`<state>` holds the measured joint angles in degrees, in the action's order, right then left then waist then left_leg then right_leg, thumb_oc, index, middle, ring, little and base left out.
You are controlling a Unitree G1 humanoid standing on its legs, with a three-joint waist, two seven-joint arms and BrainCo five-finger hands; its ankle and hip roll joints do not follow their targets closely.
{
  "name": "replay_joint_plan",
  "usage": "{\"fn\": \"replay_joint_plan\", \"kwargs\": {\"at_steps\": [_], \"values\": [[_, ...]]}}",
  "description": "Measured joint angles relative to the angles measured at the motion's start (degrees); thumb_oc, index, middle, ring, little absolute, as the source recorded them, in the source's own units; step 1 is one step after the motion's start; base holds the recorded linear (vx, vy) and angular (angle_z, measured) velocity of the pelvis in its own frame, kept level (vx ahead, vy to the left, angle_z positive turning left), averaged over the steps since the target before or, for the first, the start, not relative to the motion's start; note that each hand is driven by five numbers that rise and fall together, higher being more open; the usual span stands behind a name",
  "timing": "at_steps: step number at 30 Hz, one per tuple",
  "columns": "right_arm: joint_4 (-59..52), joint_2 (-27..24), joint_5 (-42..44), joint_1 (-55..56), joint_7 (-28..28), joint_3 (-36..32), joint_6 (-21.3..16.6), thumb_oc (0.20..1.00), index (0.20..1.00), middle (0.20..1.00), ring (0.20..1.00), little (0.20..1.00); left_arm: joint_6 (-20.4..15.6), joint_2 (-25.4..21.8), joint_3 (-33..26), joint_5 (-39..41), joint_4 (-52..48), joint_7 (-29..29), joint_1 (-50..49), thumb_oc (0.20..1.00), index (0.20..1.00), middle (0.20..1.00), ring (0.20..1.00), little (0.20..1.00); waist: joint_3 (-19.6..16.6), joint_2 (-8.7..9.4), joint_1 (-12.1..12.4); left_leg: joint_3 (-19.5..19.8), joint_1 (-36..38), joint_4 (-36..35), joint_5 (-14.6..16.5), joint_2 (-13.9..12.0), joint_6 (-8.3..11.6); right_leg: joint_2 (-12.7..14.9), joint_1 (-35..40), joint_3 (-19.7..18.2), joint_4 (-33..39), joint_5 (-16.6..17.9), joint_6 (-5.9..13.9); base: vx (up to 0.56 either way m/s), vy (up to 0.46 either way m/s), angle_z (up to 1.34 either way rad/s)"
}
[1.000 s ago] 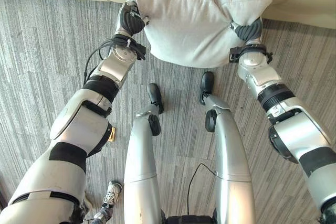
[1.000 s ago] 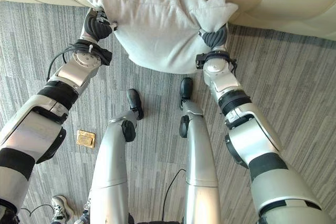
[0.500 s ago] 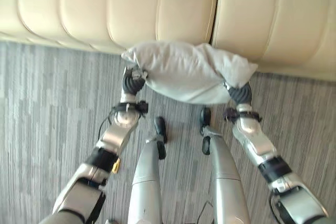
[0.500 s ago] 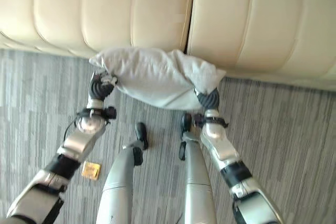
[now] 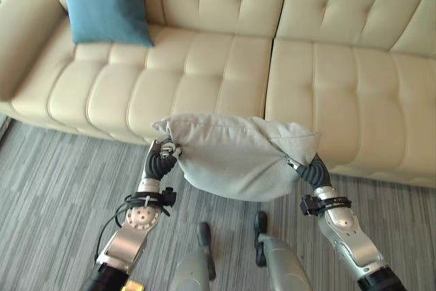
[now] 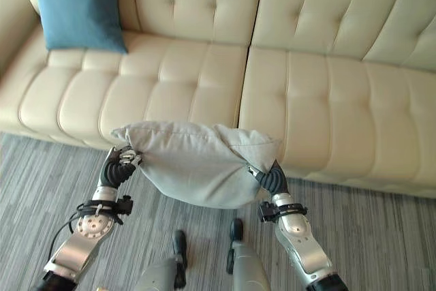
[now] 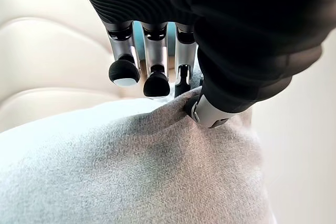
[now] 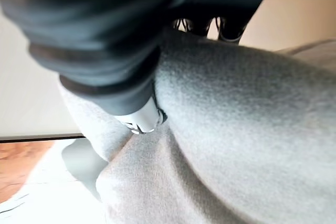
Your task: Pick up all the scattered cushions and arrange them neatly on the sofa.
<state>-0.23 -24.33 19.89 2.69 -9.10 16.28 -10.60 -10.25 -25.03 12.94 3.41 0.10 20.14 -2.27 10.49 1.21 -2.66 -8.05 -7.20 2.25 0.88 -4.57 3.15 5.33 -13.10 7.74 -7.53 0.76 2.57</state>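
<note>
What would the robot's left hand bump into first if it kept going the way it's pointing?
Probably the cream sofa. The left hand, fingers pinching a corner of the grey cushion, points toward the seat's front edge just ahead. Depth is hard to judge, so it might pass above the seat.

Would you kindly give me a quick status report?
Left hand and right hand pinching the soft grey fabric cushion at either end. Cushion held before the cream leather sofa. Blue cushion at sofa's left end; nothing obstructing.

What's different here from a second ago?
The camera tilted up, bringing the sofa seat and a blue cushion into view. The grey cushion now hangs at the seat's front edge. Left hand and right hand still pinch its two ends.
</note>
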Motion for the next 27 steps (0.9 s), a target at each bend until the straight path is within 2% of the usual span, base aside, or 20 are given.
{"fn": "replay_joint_plan", "kwargs": {"at_steps": [3, 6, 9, 14, 16, 17, 18, 19, 20, 22, 23, 24, 25, 26, 27], "values": [[0.0, 0.2, 0.0, 0.5, 0.7, -1.2, 0.1, 0.200, 0.200, 0.200, 0.200, 0.200, 0.0, 0.7, 0.0, 0.2, 0.1, -1.0, -0.3, 0.200, 0.200, 0.200, 0.200, 0.200, -0.6, -0.18, 0.0, -0.2, 4.0, -2.1, -0.3, 0.1, 0.10, -0.3, 4.4, 0.0, 3.1, 0.9, 0.35, 0.08, -0.005, -0.05], [0.0, 0.1, 0.0, 0.4, 0.7, -1.4, 0.5, 0.200, 0.200, 0.200, 0.200, 0.200, 0.0, 0.8, 0.0, 0.5, 0.1, -1.7, -0.4, 0.200, 0.200, 0.200, 0.200, 0.200, -2.8, -0.41, -0.1, -0.5, 4.6, -3.0, -0.4, 0.2, 0.11, -0.4, 5.3, -0.2, 5.0, 1.6, 0.60, 0.13, -0.062, -0.05], [0.0, 0.1, -0.2, 0.7, 0.7, -1.4, 1.8, 0.200, 0.200, 0.200, 0.200, 0.200, 0.4, 0.8, 0.1, 0.5, 0.3, -2.3, -0.9, 0.200, 0.200, 0.200, 0.200, 0.200, -3.1, -0.54, -0.3, -0.6, 6.5, -3.7, -0.6, 0.1, 0.40, -0.7, 7.8, -0.3, 7.0, 2.2, 0.68, 0.05, -0.104, -0.02], [0.0, -0.1, -1.4, 1.8, 1.0, -1.4, 2.2, 0.200, 0.200, 0.200, 0.200, 0.200, 0.5, 0.9, 0.4, 2.5, 0.7, -3.3, -2.2, 0.200, 0.200, 0.200, 0.200, 0.200, -3.9, -1.31, -0.1, -0.5, 6.2, -3.2, -0.9, -1.0, 0.92, -2.0, 7.9, -0.5, 7.4, 2.0, 0.46, 0.04, -0.220, 0.00], [0.0, -0.1, -1.9, 2.7, 1.0, -1.3, 2.3, 0.200, 0.200, 0.200, 0.200, 0.200, 0.6, 1.1, 0.5, 2.5, 1.2, -3.6, -2.2, 0.200, 0.200, 0.200, 0.200, 0.200, -3.9, -1.29, -0.1, -0.4, 4.9, -1.3, -0.9, -1.4, 1.01, -2.2, 7.8, -0.2, 7.6, 2.1, -0.02, 0.04, -0.214, 0.01], [0.0, -0.3, -1.9, 2.7, 1.1, -1.4, 2.2, 0.200, 0.200, 0.200, 0.200, 0.200, 0.6, 1.3, 0.4, 2.5, 1.4, -3.7, -2.3, 0.200, 0.200, 0.200, 0.200, 0.200, -3.7, -1.63, 0.1, -0.4, 4.1, 0.3, -0.8, -1.9, 1.77, -2.9, 7.4, 0.0, 7.0, 1.2, -0.28, 0.05, -0.218, 0.07], [0.1, -0.2, -1.9, 3.0, 1.1, -1.4, 2.3, 0.200, 0.200, 0.200, 0.200, 0.200, 0.6, 1.4, 0.5, 2.5, 1.8, -4.0, -1.9, 0.200, 0.200, 0.200, 0.200, 0.200, -3.7, -1.44, 0.0, -0.2, 1.0, 5.6, -0.1, -2.5, 3.40, -2.8, 5.6, -0.2, 4.1, -0.4, -1.40, 0.03, -0.111, 0.08], [0.0, -0.1, -1.9, 3.8, 1.1, -1.5, 2.2, 0.200, 0.200, 0.200, 0.200, 0.200, 0.7, 2.4, 0.5, 2.5, 2.9, -4.1, -2.0, 0.200, 0.200, 0.200, 0.200, 0.200, -3.6, -0.82, 0.2, -0.3, -2.2, 11.9, -0.4, -2.7, 3.34, -2.2, 5.0, -0.4, 3.0, -1.2, -2.31, 0.11, -0.149, 0.10], [0.0, -0.2, -1.9, 4.0, 1.0, -1.8, 2.2, 0.200, 0.200, 0.200, 0.200, 0.200, 0.7, 2.9, 0.6, 2.5, 3.4, -4.4, -2.1, 0.200, 0.200, 0.200, 0.200, 0.200, -3.4, -1.51, 0.2, 0.2, -3.8, 14.6, -0.5, -3.0, 2.85, -2.6, 4.9, -0.4, 2.4, -1.6, -2.90, 0.13, -0.048, 0.05], [0.0, -0.3, -1.9, 4.0, 0.9, -2.2, 2.2, 0.200, 0.200, 0.200, 0.200, 0.200, 0.7, 3.0, 0.9, 2.5, 3.4, -4.5, -1.9, 0.200, 0.200, 0.200, 0.200, 0.200, -2.8, -1.12, 0.0, 1.7, -5.0, 13.8, 0.5, -2.1, 1.44, -2.3, 3.9, -0.7, 2.1, -1.8, -3.40, 0.17, -0.002, 0.03], [0.0, -0.3, -1.9, 4.0, 0.9, -2.9, 2.2, 0.200, 0.200, 0.200, 0.200, 0.200, 0.7, 3.1, 1.1, 2.4, 3.4, -4.7, -1.7, 0.200, 0.200, 0.200, 0.200, 0.200, -2.6, -1.03, 0.0, 1.7, -5.3, 11.2, 1.0, -0.4, 0.84, -1.5, 3.1, -1.9, 2.0, -1.6, -4.09, 0.13, 0.018, 0.07], [0.0, -0.3, -1.9, 4.0, 0.9, -3.5, 2.2, 0.200, 0.200, 0.200, 0.200, 0.200, 0.7, 3.1, 1.5, 2.4, 3.4, -4.9, -1.4, 0.200, 0.200, 0.200, 0.200, 0.200, -2.1, -0.48, -0.1, 1.3, -6.1, 9.3, 0.9, 1.0, 0.89, -0.7, 2.9, -2.1, 2.6, -1.4, -4.56, 0.13, 0.020, 0.10], [0.0, -0.4, -1.9, 4.0, 0.7, -4.1, 2.2, 0.200, 0.200, 0.200, 0.200, 0.200, 0.8, 3.2, 1.9, 2.4, 3.4, -5.1, -1.1, 0.200, 0.200, 0.200, 0.200, 0.200, -1.8, -0.69, -0.1, 1.2, -6.9, 7.9, 0.7, 1.9, 0.99, -0.5, 2.9, -3.0, 3.2, -1.1, -4.84, 0.22, -0.003, 0.00], [0.0, -0.5, -1.9, 4.0, 0.4, -4.4, 2.2, 0.200, 0.200, 0.200, 0.200, 0.200, 0.8, 3.3, 2.3, 2.4, 3.4, -5.2, -1.3, 0.200, 0.200, 0.200, 0.200, 0.200, -1.0, -0.15, 0.5, 1.4, -7.8, 5.3, 0.3, 2.9, 1.32, -0.4, 2.8, -3.9, 3.9, -0.3, -4.74, 0.31, 0.004, -0.20], [0.0, -0.4, -1.9, 4.0, 0.4, -4.4, 2.2, 0.200, 0.200, 0.200, 0.200, 0.200, 0.9, 3.4, 2.3, 2.4, 3.4, -5.2, -1.6, 0.200, 0.200, 0.200, 0.200, 0.200, -0.8, -0.51, 1.2, 1.5, -8.2, 2.9, -0.3, 3.1, 2.22, -0.5, 2.9, -4.5, 4.5, -0.1, -4.67, 0.26, 0.000, -0.34]]}}
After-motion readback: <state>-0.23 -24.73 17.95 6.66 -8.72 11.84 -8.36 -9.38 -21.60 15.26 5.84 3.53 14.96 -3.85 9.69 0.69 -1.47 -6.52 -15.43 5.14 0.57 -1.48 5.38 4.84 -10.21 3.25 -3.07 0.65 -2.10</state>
